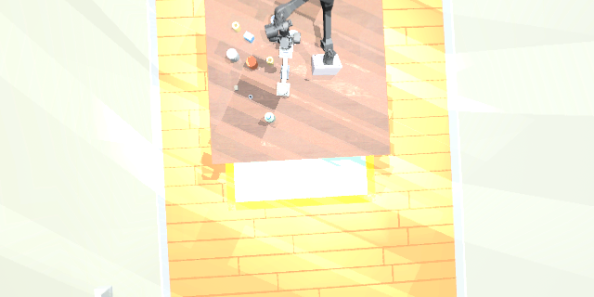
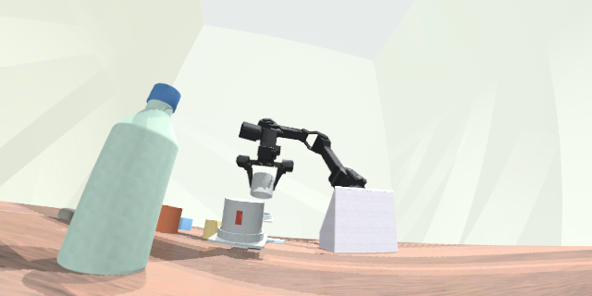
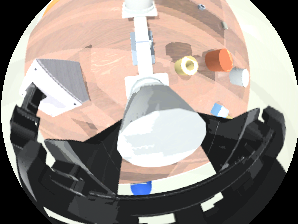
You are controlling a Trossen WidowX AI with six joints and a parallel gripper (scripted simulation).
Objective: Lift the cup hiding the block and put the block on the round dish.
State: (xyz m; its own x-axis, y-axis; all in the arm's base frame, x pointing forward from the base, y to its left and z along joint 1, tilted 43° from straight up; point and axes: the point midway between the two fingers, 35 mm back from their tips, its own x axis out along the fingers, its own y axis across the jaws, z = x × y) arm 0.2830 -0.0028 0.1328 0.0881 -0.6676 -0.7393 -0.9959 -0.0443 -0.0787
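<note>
My gripper [image 1: 286,43] [image 2: 263,185] [image 3: 156,117] is shut on a grey-white cup, held raised over one end of the balance. The other cup [image 1: 283,88] [image 2: 242,216] [image 3: 140,6], with a red mark in the exterior view, stands on the far end from the arm. The balance beam [image 1: 284,62] [image 3: 145,60] runs between the ends; the other cup's end sits low near the table. A blue block shows; the held cup hides part of the near pan in the wrist view. A pale round shape [image 1: 292,32] beside the gripper may be the dish, partly hidden.
A white arm base [image 1: 326,65] [image 2: 365,219] [image 3: 60,87] stands to one side. An orange cylinder [image 1: 251,62] [image 2: 170,219] [image 3: 218,60], a yellow ring [image 1: 270,60] [image 3: 187,65] and a white cylinder [image 1: 232,54] stand opposite. A green bottle [image 1: 269,117] [image 2: 120,194] stands beyond the balance.
</note>
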